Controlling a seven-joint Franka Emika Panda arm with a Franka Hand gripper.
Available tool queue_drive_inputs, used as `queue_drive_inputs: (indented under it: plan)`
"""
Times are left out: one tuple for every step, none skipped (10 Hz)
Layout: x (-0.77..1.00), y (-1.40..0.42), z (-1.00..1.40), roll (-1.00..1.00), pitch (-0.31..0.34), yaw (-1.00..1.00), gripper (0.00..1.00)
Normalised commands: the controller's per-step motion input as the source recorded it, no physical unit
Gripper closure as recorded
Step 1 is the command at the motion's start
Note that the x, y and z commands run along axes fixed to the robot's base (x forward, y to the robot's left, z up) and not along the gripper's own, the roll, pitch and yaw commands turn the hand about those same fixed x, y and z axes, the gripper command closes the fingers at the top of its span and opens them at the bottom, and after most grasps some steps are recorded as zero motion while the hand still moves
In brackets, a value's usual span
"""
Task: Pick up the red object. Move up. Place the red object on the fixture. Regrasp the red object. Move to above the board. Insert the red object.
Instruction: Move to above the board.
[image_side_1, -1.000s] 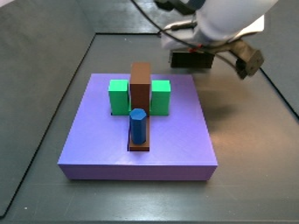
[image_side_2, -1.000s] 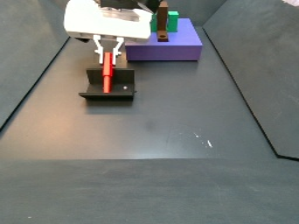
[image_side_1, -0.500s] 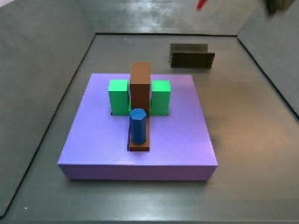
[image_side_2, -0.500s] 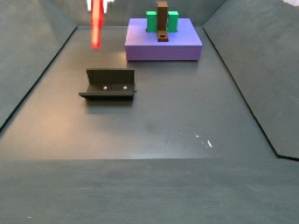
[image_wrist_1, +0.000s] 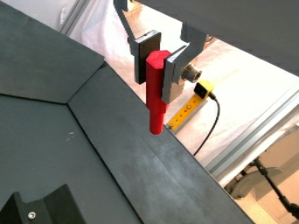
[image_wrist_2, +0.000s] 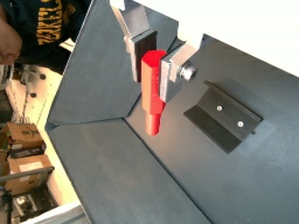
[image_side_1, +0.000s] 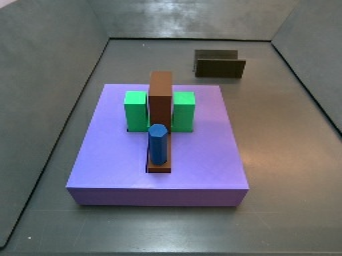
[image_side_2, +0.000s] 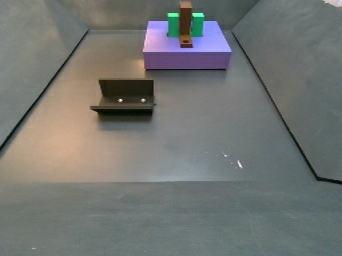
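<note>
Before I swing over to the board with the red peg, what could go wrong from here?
1. The gripper holds the red object only by its top end, so most of it hangs free; it might tilt or slip.
2. Neither side view shows the gripper, so alignment above the board is hard to check.
3. The brown bar and blue peg stand tall; a low approach could clip them.

In a wrist view the end effector grips the red object above the dark floor
</note>
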Motion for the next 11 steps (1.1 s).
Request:
queue_drive_inputs:
  plan:
    - [-0.99, -1.40, 0.28, -1.00, 0.124, -0.21, 1.00]
    - [-1.01, -1.40, 0.28, -1.00, 0.115, -0.20, 1.00]
    - [-1.09, -1.40, 0.30, -1.00, 0.103, -0.19, 1.00]
    - [-1.11, -1.40, 0.26, -1.00, 0.117, -0.19, 1.00]
    - [-1.09, -1.40, 0.28, -1.00, 0.129, -0.18, 1.00]
    - [-1.09, -1.40, 0.29, -1.00, 0.130, -0.17, 1.00]
    - [-0.44, -0.49, 0.09, -1.00, 0.136, -0.16, 1.00]
    - [-0.18, -0.12, 0.01, -1.00, 0.145, -0.15, 1.00]
    - [-0.07, -0.03, 0.00, -1.00, 0.145, -0.13, 1.00]
    - [-0.10, -0.04, 0.02, -1.00, 0.125, -0.11, 1.00]
    - [-0.09, 0.00, 0.00, -0.89, 0.094, -0.09, 1.00]
